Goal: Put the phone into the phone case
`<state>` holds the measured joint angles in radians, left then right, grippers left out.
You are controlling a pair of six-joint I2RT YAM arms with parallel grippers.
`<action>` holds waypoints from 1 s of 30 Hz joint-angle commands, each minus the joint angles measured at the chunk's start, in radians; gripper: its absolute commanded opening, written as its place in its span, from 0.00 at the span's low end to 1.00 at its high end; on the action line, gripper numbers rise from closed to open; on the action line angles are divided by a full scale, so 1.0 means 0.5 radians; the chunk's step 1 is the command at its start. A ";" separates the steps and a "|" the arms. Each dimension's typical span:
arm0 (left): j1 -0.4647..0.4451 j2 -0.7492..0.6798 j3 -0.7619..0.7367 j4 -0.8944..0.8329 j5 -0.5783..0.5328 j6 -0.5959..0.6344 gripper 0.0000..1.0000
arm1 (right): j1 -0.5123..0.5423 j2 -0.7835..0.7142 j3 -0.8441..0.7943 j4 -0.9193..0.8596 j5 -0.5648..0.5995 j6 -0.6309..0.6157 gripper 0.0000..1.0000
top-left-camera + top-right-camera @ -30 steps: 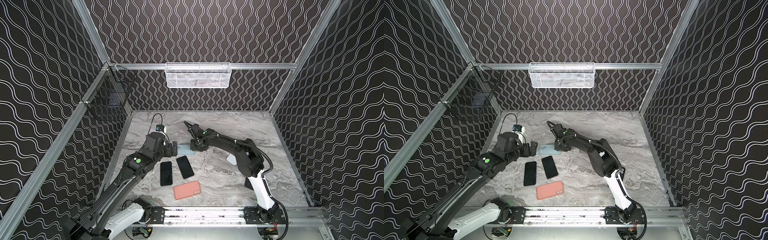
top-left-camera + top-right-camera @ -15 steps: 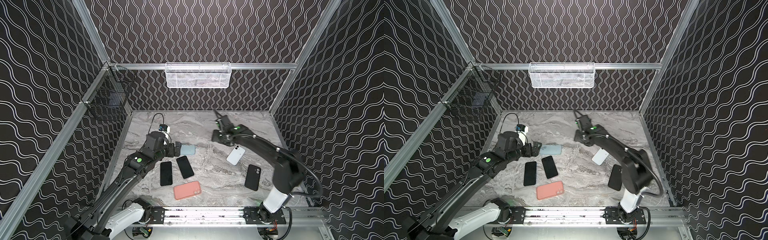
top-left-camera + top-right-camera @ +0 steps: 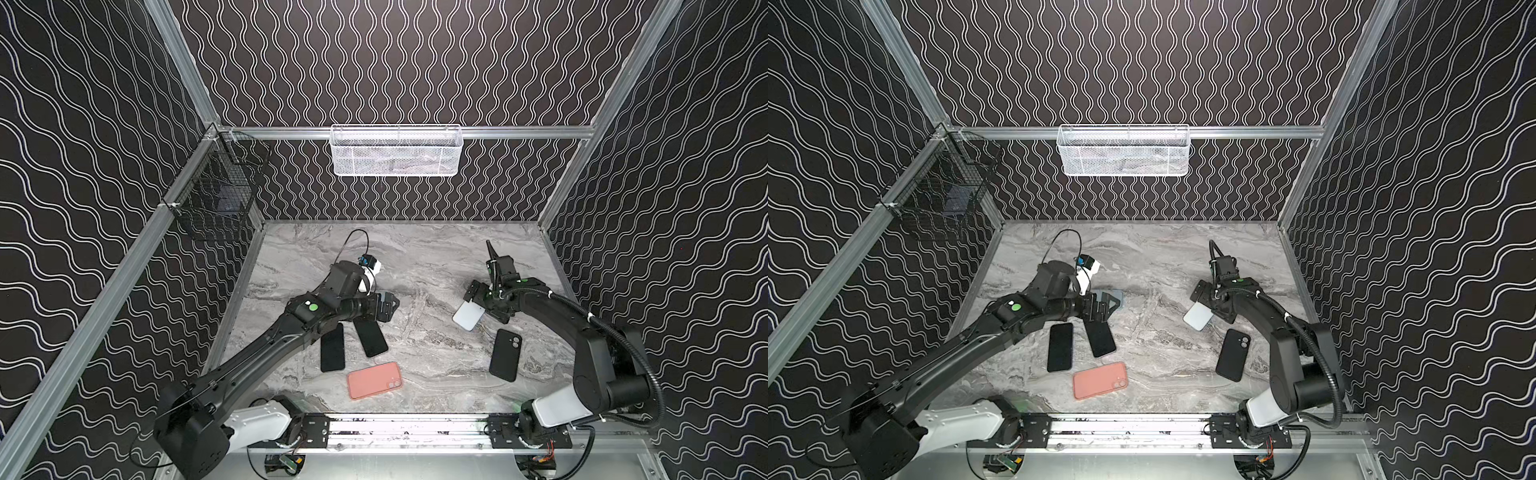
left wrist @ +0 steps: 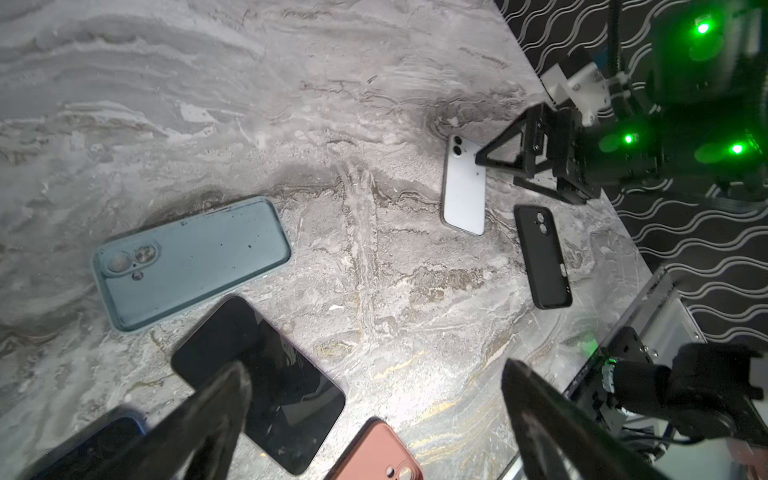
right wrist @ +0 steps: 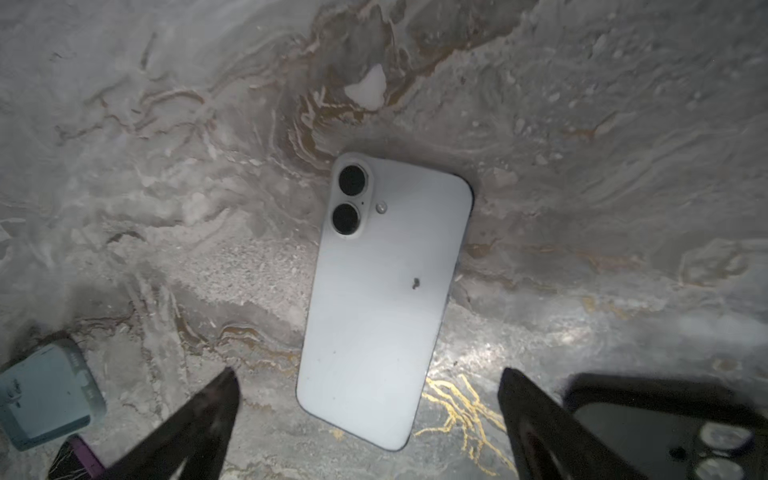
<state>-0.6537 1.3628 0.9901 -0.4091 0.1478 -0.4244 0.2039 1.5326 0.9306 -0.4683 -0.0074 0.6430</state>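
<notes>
Findings, left to right.

The left pincer (image 4: 374,368) hangs well above the table (image 3: 436,257) with its jaws spread wide and nothing between them. It has stayed that way through the last second, while shifting toward the middle.

Just beyond it lies the blue case (image 4: 191,262), flat and seemingly hollow side up. It is touched by neither arm. Nearer the rail lie two dark phones (image 3: 332,347) (image 3: 371,336), screens up. One has its corner just beside the blue case. A salmon case (image 3: 374,380) lies nearest the rail, apart from them.

The bigger change is on the right. A second ago the right arm reached across the middle, its pincer partly closed at the blue case. It has since let go, swung back to its own side and opened fully.

The right pincer (image 5: 366,376) now hovers directly above the white phone (image 5: 382,299), jaws wide and holding nothing. That phone lies flat with its back up and lenses showing, well apart from the blue case. A black case (image 3: 505,354) lies near it, toward the rail.

Assessment: the case looks placed and released, and the white phone looks like the next pick. No phone is in any case yet, so the task proper is hardly begun. The phone is face down (it must be turned before it seats), and a flat phone gives the jaws only thin edges.
</notes>
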 commanded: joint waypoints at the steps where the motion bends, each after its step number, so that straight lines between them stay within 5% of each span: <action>1: -0.015 0.073 0.017 0.154 0.095 -0.134 0.99 | -0.043 0.007 -0.062 0.169 -0.065 0.021 1.00; 19: -0.027 0.127 0.036 0.132 0.001 -0.182 0.99 | -0.113 0.465 0.042 0.481 -0.361 -0.131 0.99; 30: -0.016 0.005 -0.008 0.089 -0.167 -0.228 0.99 | 0.320 0.716 0.302 0.486 -0.421 -0.100 0.99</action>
<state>-0.6647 1.3746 0.9867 -0.3664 0.1059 -0.5247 0.3191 1.8542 1.0721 -0.1066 -0.1829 0.5610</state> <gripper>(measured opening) 0.985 0.995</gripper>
